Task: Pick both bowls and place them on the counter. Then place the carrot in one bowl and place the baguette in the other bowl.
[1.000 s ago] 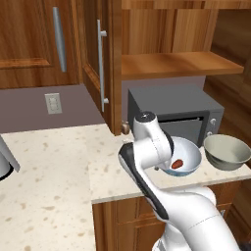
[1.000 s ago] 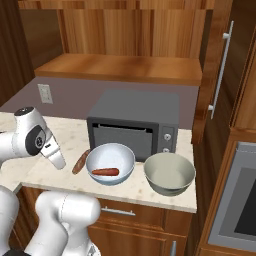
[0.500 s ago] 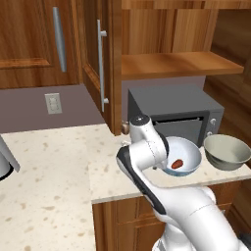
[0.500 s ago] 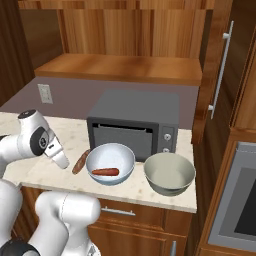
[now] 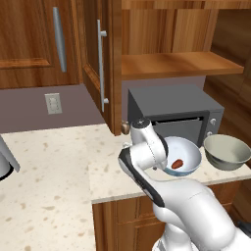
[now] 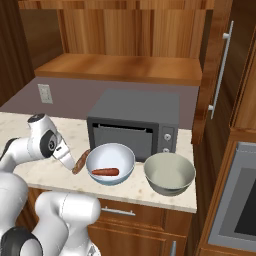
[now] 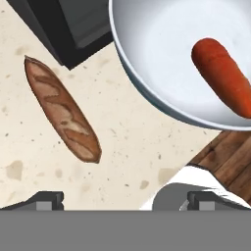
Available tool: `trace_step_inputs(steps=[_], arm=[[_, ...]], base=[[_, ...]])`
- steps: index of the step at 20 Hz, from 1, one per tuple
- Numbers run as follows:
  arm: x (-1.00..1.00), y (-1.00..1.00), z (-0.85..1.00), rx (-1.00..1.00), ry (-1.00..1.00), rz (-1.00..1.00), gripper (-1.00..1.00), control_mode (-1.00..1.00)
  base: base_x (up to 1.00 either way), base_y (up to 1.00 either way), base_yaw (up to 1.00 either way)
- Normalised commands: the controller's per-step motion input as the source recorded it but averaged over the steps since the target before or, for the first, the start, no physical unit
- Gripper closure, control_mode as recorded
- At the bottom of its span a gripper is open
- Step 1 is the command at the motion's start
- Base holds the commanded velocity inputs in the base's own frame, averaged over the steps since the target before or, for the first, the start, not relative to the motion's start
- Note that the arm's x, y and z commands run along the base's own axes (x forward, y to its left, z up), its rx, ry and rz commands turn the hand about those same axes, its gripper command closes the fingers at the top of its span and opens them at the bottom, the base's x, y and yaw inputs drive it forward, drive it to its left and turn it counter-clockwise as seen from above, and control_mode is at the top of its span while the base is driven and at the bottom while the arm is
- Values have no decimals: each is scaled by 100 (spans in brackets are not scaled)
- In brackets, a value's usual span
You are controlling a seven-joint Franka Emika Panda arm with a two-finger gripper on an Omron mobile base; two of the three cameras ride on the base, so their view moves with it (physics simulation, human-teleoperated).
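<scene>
Currently gripper [image 7: 125, 201] spread wide, empty, above counter [image 7: 127, 142], baguette [image 7: 62, 110] flat on counter beside white bowl [image 7: 166, 54], carrot [image 7: 223, 73] in it, grey-green bowl [image 6: 169, 173] just right, near microwave [image 6: 135, 122]

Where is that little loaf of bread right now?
The baguette lies flat on the counter, just left of the white bowl holding the carrot, in front of the microwave's left corner.
</scene>
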Motion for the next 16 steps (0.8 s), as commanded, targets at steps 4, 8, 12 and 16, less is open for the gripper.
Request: trace_step_inputs(steps=[4, 8, 12, 16], arm=[[19, -6, -26, 0, 0, 0, -100, -100], [19, 0, -25, 2, 0, 0, -100, -100], [18, 0, -23, 4, 0, 0, -100, -100], [17, 0, -22, 3, 0, 0, -100, -100]], base=[[0, 0, 0], [0, 0, 0], [0, 0, 0], [0, 0, 0]])
